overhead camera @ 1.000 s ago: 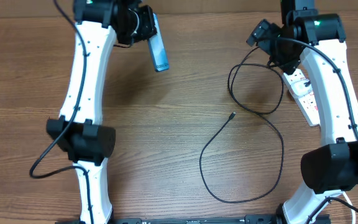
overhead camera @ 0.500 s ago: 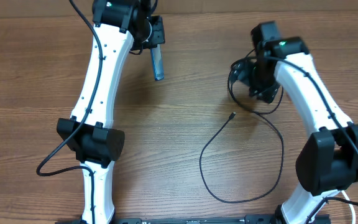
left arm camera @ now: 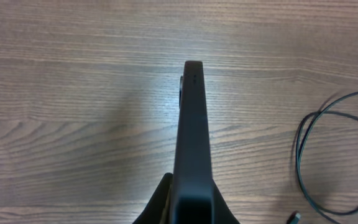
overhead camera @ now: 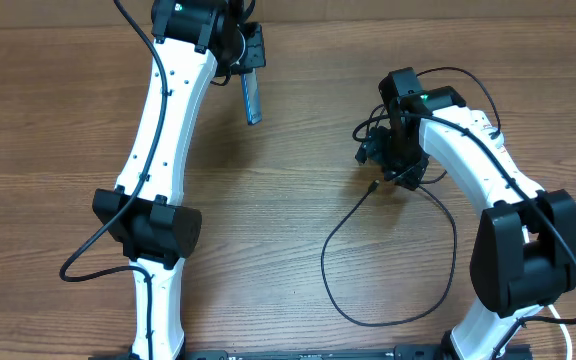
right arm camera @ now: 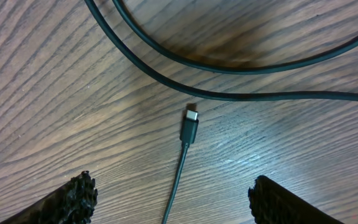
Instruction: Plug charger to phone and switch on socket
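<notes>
Swung inward, right claw (right arm camera: pixel 179 200) hangs apart above the charger connector (right arm camera: pixel 190 126) — left claw (overhead camera: pixel 251 52) clamps the phone (left arm camera: pixel 193 137); next, pinch that connector.

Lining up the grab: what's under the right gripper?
The connector of the charger lies on the table below the open right gripper, two cable runs beyond it. Anything beneath the fingers themselves is covered.

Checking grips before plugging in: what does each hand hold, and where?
Left hand holds the phone by one end, the rest jutting free. Right hand is open and empty, above the charger connector.
</notes>
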{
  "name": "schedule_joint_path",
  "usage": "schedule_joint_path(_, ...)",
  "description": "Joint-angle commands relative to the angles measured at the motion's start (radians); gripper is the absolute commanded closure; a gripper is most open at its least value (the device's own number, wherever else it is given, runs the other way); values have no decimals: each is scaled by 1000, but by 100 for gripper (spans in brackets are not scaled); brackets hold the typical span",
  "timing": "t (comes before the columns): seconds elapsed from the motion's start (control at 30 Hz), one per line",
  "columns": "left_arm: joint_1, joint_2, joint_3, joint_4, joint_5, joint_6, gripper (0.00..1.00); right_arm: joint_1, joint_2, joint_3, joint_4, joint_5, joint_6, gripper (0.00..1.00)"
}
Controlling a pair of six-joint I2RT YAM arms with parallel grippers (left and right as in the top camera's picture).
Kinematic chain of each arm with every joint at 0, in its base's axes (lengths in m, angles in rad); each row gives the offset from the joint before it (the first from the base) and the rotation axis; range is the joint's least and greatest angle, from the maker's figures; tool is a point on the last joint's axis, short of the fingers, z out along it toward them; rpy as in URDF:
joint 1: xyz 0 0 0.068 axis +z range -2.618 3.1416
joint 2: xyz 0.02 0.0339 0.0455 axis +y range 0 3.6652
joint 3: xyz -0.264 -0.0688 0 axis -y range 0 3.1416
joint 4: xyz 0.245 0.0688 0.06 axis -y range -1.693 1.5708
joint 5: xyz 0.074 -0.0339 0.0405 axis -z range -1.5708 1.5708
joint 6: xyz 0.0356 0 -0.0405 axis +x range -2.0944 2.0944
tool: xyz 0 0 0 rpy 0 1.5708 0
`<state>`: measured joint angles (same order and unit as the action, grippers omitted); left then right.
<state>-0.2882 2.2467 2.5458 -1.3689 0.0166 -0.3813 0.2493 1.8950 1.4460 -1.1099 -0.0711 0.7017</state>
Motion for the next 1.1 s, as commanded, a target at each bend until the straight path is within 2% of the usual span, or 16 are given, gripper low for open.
schedule_joint_path(0.0, 0, 11, 8, 15, -17, 18, 96, -2, -32, -26, 6, 10, 5, 20)
schedule_joint_path(0.1, 1, 11, 8, 28, -7, -20, 96, -2, -32, -33, 3, 9, 4, 21)
schedule_joint_path(0.27, 10, 15, 8, 81, 253, 28, 96, -2, -32, -33, 5, 9, 4, 20)
schedule_joint_path(0.43, 27, 34, 8, 129, 323, 53, 96, -2, -32, -33, 14, 10, 4, 20)
schedule_joint_path(0.6, 59, 78, 8, 207, 611, 266, 96, -2, -32, -33, 15, 10, 4, 11)
schedule_joint_path(0.7, 81, 111, 8, 233, 714, 311, 96, -2, -32, -33, 26, 22, 4, 10)
schedule_joint_path(0.8, 112, 143, 8, 258, 826, 293, 96, -2, -32, -33, 27, 36, 0, 10)
schedule_joint_path(0.93, 155, 192, 8, 306, 1096, 241, 96, -2, -32, -33, 25, 35, -3, 9)
schedule_joint_path(1.07, 185, 244, 8, 356, 1310, 77, 96, -2, -32, -33, 25, 35, -3, 8)
